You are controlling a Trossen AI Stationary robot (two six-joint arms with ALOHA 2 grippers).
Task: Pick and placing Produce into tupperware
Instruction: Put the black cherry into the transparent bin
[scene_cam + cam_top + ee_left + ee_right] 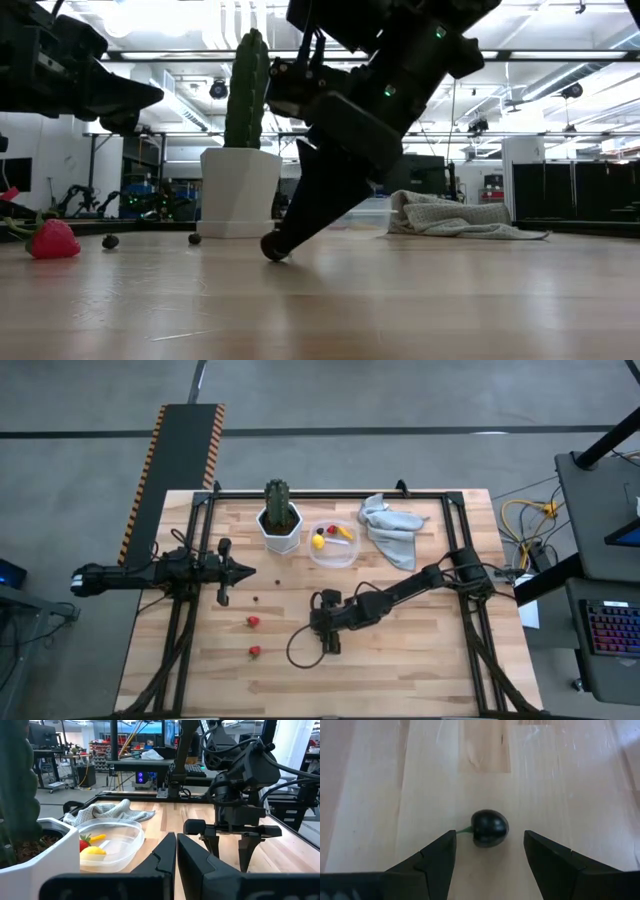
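Observation:
The clear tupperware stands on the table right of the cactus pot. It holds a yellow lemon, a red berry and a yellow-orange stick. Two red berries and two small dark berries lie on the wood. My right gripper is open and points down at mid-table. Its fingers stand on either side of a dark round berry that lies on the table, with gaps on both sides. My left gripper is shut and empty at the left.
A green cactus in a white hexagonal pot stands left of the tupperware. A crumpled grey cloth lies to its right. A dark cable loops above the table beside my right gripper. Bare wood lies toward the near edge.

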